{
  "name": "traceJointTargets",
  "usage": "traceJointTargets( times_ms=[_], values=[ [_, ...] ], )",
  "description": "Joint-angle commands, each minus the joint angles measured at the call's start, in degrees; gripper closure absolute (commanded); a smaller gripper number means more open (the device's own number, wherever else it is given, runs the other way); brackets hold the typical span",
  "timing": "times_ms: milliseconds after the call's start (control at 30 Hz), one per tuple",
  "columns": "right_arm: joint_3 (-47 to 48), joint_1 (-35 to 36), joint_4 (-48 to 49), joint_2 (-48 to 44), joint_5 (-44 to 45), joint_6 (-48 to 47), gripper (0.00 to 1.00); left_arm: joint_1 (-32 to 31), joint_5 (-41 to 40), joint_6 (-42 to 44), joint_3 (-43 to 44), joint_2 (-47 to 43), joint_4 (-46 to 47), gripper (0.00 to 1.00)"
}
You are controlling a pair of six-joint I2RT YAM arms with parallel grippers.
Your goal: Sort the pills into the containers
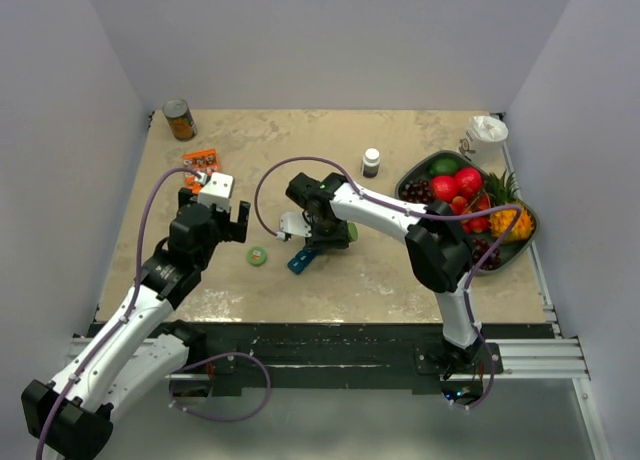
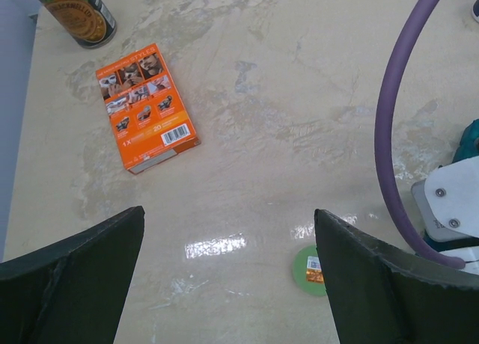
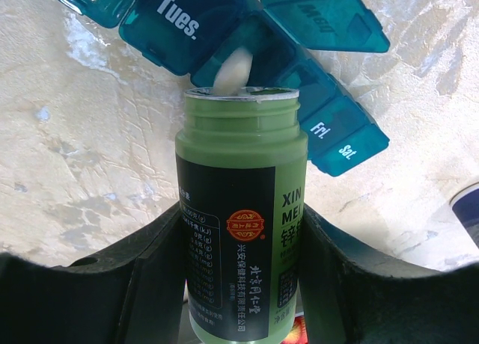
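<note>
Beige marble tabletop (image 1: pixel 385 272): right gripper (image 3: pixel 241 239) clamps green plastic pill bottle (image 3: pixel 239 164), white oval pill (image 3: pixel 233 69) tipping into open teal plastic containers (image 3: pixel 176 34); left gripper (image 2: pixel 228 277) spread, idle; sorting looks early

The top camera looks down from 6 o'clock over the whole table (image 1: pixel 300 140). Left wrist faces 12 o'clock, sharing its box (image 2: pixel 146 108); right wrist hugs the containers (image 3: pixel 179 22).

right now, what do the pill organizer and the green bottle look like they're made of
Pill organizer: translucent teal plastic with a glossy finish; light passes through its open lids. Green bottle: probably opaque plastic, going by its smooth satin finish and the moulded ridges at the neck.
</note>
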Motion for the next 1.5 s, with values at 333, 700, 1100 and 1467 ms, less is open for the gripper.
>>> traceJointTargets(
  times_ms=[333, 700, 1100, 1467],
  values=[
    [2.91, 1.37, -1.86, 0.46, 1.79, -1.17, 0.97, 1.22, -1.63, -0.98, 0.28, -1.54, 1.67, 0.00],
    [2.74, 1.28, -1.60, 0.20, 0.65, -0.56, 0.98, 1.30, -1.28, -0.89, 0.28, -1.62, 1.67, 0.00],
    [3.18, -0.47, -1.51, -0.16, -3.57, 0.49, 0.98, 1.30, -1.10, -0.98, 0.28, -1.63, 1.67, 0.00],
    [2.83, -3.29, -1.07, -0.51, -7.79, 0.85, 0.98, 1.39, -0.84, -0.89, 0.19, -1.54, 1.76, 0.00]
  ],
)
